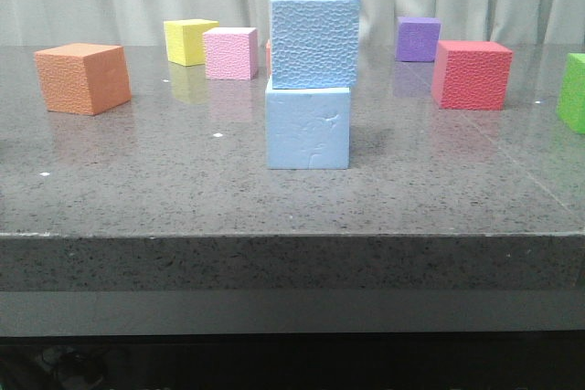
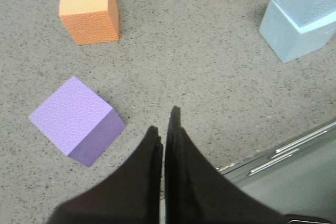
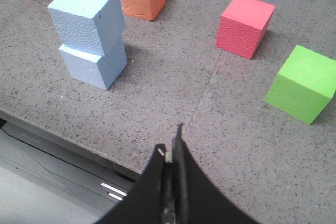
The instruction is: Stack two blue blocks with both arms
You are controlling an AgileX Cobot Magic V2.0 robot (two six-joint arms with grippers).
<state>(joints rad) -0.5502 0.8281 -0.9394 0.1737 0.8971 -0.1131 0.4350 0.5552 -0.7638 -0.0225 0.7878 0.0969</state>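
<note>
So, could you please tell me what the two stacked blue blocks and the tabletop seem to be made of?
Upper blue block: likely foam, matte, with a pebbled face. Lower blue block: probably foam too, smoother, with faint jigsaw-like cut lines. Tabletop: looks like polished speckled grey stone or an imitation; it faintly reflects the blocks.

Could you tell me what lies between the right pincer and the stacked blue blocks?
Nothing: in the right wrist view, only bare speckled tabletop separates the shut right pincer from the blue blocks.

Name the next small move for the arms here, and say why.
Probably none beyond keeping both arms back. The pebbled blue block already sits on the smooth blue block, slightly offset but steady. The left gripper and right gripper are shut, empty, clear of the stack.
</note>
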